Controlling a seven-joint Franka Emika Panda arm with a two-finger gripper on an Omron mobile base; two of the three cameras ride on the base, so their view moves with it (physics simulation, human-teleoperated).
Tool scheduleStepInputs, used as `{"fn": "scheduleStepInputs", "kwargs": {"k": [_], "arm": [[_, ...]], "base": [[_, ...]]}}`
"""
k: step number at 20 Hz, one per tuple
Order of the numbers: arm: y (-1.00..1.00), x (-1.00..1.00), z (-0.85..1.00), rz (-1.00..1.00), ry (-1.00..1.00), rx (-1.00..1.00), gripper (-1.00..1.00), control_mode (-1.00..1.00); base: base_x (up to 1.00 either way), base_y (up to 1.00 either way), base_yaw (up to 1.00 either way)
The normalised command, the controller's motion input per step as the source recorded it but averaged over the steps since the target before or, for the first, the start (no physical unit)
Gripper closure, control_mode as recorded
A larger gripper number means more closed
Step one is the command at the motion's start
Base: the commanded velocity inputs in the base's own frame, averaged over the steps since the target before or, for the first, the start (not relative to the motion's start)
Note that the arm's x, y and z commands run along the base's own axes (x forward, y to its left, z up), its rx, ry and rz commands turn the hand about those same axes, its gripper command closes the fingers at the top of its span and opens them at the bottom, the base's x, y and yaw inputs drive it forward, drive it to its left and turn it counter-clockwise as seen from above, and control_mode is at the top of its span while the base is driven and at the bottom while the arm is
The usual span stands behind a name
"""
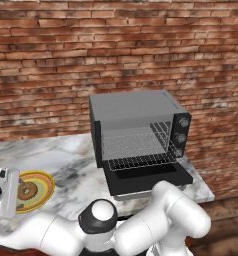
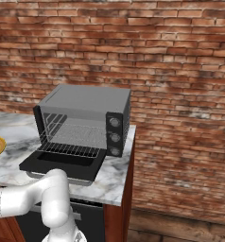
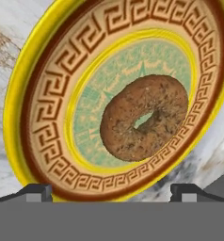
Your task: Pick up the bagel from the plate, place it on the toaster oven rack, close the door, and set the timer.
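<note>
Brown bagel (image 3: 144,117) flat on plate (image 3: 43,117), hole facing up, claw (image 3: 111,192) wide open above, holding nothing

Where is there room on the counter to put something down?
The marble counter is bare between the plate and the toaster oven, and behind the plate toward the brick wall. In front of the oven, the open door takes up the space. The bagel sits on the plate.

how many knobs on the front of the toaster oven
3, stacked in a column on the toaster oven's right-hand control panel: top knob, middle knob, bottom knob. None look hidden.
</note>
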Motion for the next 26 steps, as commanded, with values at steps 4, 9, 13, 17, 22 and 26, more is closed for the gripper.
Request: {"fn": "scheduleStepInputs", "kwargs": {"k": [4, 9, 13, 17, 22, 26], "arm": [[0.0, 0.0, 0.0, 0.0, 0.0, 0.12, -1.0, -1.0], [0.0, 0.0, 0.0, 0.0, 0.0, 0.06, -1.0, -1.0], [-0.01, 0.11, -0.05, 0.0, 0.0, 0.0, -1.0, -1.0], [-0.04, 0.17, -0.1, 0.0, 0.0, 0.0, -1.0, -1.0], [-0.12, 0.14, -0.11, 0.0, 0.0, 0.0, -1.0, -1.0], [-0.04, 0.11, -0.15, 0.0, 0.0, 0.0, -1.0, -1.0]], "base": [[0.0, 0.0, 0.0], [0.0, 0.0, 0.0], [0.0, 0.0, 0.0], [0.0, 0.0, 0.0], [0.0, 0.0, 0.0], [0.0, 0.0, 0.0]]}}
